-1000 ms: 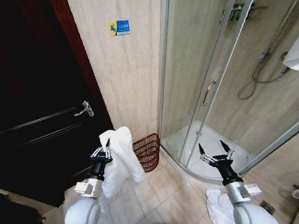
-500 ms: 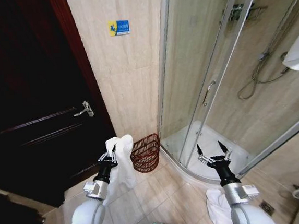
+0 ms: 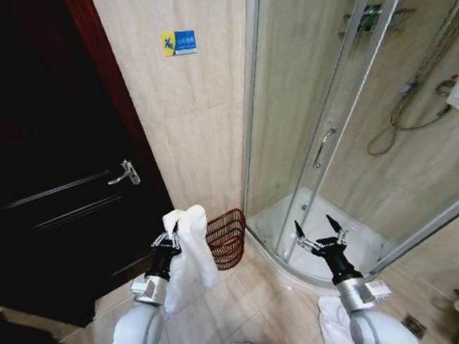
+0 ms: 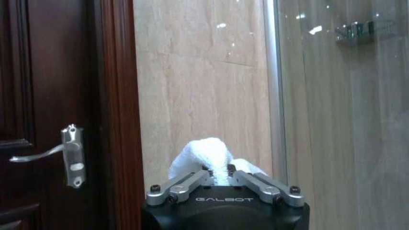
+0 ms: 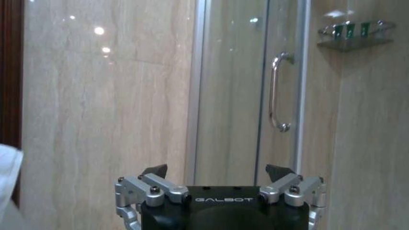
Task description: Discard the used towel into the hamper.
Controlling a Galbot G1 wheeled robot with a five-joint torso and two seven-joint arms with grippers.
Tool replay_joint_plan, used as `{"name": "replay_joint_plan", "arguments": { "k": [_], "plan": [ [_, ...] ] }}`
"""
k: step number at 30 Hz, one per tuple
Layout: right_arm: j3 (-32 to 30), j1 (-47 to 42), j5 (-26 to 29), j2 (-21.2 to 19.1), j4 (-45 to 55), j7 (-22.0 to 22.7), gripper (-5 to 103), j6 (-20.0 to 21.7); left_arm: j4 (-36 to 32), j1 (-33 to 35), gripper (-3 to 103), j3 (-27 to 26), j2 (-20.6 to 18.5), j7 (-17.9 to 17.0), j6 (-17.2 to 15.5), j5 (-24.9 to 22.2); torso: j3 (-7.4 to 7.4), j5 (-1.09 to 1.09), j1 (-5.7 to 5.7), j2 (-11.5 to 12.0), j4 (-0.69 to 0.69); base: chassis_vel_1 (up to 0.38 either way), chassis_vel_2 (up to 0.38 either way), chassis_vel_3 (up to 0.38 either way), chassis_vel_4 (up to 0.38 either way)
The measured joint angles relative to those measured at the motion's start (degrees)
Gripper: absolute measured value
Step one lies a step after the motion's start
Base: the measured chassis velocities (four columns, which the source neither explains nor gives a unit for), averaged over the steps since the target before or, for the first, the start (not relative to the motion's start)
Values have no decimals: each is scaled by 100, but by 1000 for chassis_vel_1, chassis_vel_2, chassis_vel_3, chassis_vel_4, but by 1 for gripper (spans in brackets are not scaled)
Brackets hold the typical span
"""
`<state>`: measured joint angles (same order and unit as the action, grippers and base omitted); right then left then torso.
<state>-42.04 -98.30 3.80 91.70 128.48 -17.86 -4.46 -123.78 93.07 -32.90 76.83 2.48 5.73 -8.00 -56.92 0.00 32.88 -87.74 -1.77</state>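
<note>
Hanging from the left gripper (image 3: 169, 237), whose fingers are clamped on its top fold, the white towel (image 3: 190, 252) drapes just beside the hamper (image 3: 226, 238). The hamper stands on the tiled floor (image 3: 249, 307) against the beige wall (image 3: 194, 135), between the dark door (image 3: 44, 172) and the shower's glass door (image 3: 290, 134); the wall and floor show through its sides. The right gripper (image 3: 322, 234) is held above the shower's curved threshold with fingers spread apart. Both wrist housings read "GALBOT". A blue-and-yellow sign (image 3: 179, 42) on the wall is unreadable.
</note>
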Motion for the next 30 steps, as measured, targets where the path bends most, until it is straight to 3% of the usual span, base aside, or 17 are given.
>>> {"name": "replay_joint_plan", "arguments": {
  "k": [30],
  "plan": [
    [-38, 15, -38, 10, -103, -161, 100, -69, 19, -7, 2, -14, -23, 25, 33, 28, 0, 0, -1, 1, 0, -9, 9, 8, -7]
  ]
}}
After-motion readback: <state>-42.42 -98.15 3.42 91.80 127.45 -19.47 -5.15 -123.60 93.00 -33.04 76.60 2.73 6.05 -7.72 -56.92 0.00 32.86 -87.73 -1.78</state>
